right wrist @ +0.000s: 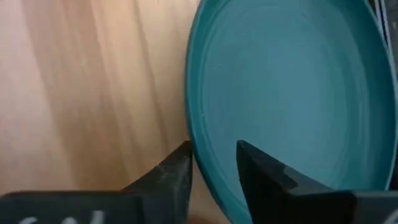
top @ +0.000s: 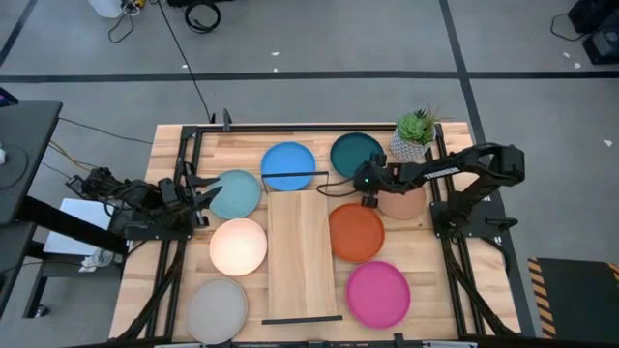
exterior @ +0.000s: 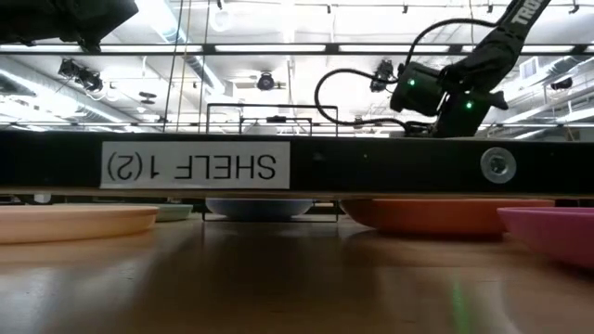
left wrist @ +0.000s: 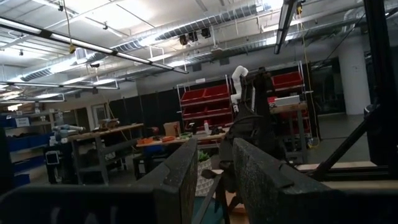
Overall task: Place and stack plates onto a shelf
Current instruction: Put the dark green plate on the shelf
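The shelf [top: 303,253] is a light-wood plank lying flat mid-table, with black wire frames at its short ends. Around it rest flat the blue [top: 287,164], dark teal [top: 356,153], light teal [top: 235,192], cream [top: 238,246], grey [top: 217,307], orange [top: 356,232], magenta [top: 378,293] and tan [top: 404,203] plates. My right gripper [top: 363,186] is open over the dark teal plate's near rim. In the right wrist view, the gripper [right wrist: 213,152] has one finger outside that rim and one over the plate's inside. My left gripper [top: 211,191] is open, raised by the light teal plate's left edge. My right gripper points down at the dark teal plate's rim [right wrist: 198,134], which runs through the gap between its fingers. One finger [right wrist: 177,171] is on the outer side and one [right wrist: 261,168] above the inner face. I cannot tell whether either finger touches the rim.
A green plant in a white pot [top: 416,135] stands at the far right, just beyond the right arm. The tan plate lies partly under that arm. The shelf's black end frame [exterior: 297,167] with its label blocks much of the low view. Dark rails run along both table sides.
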### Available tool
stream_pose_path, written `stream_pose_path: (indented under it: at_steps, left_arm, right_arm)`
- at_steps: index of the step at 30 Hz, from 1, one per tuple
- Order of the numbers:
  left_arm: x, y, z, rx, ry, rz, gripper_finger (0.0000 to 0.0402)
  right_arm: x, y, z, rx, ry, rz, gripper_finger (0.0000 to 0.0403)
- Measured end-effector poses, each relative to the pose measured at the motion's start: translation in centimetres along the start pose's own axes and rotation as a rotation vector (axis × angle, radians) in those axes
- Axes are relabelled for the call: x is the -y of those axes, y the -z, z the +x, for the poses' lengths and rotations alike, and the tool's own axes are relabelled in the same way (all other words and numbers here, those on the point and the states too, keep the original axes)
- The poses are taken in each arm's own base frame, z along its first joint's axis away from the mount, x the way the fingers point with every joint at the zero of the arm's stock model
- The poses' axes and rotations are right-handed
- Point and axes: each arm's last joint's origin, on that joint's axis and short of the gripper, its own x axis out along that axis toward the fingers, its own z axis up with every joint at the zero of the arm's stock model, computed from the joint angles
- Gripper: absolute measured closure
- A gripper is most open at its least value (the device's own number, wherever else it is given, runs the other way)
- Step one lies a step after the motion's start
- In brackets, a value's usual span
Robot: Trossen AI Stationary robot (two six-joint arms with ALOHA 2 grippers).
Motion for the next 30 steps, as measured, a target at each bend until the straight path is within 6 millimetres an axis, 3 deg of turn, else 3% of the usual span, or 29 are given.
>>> stream_pose_path:
  at_steps: [10, 18, 23, 30]
  left_arm:
    - [0.0, 0.0, 0.0, -0.003, 0.001, 0.002, 0.0292]
    - [0.0, 0.0, 0.0, -0.003, 0.001, 0.012, 0.0292]
    - [0.0, 0.0, 0.0, 0.000, 0.000, 0.025, 0.0292]
    - [-0.1, 0.0, 0.0, -0.009, -0.019, 0.025, 0.0292]
  right_arm:
    - [0.8, -0.2, -0.9, 0.043, -0.012, -0.032, 0.0388]
    - [0.5, -1.3, -3.8, 0.139, 0.054, -0.081, 0.0379]
    - [0.8, -3.8, -7.0, 0.231, 0.205, -0.132, 0.0383]
    - [0.5, -6.6, -11.6, 0.395, 0.239, -0.236, 0.0381]
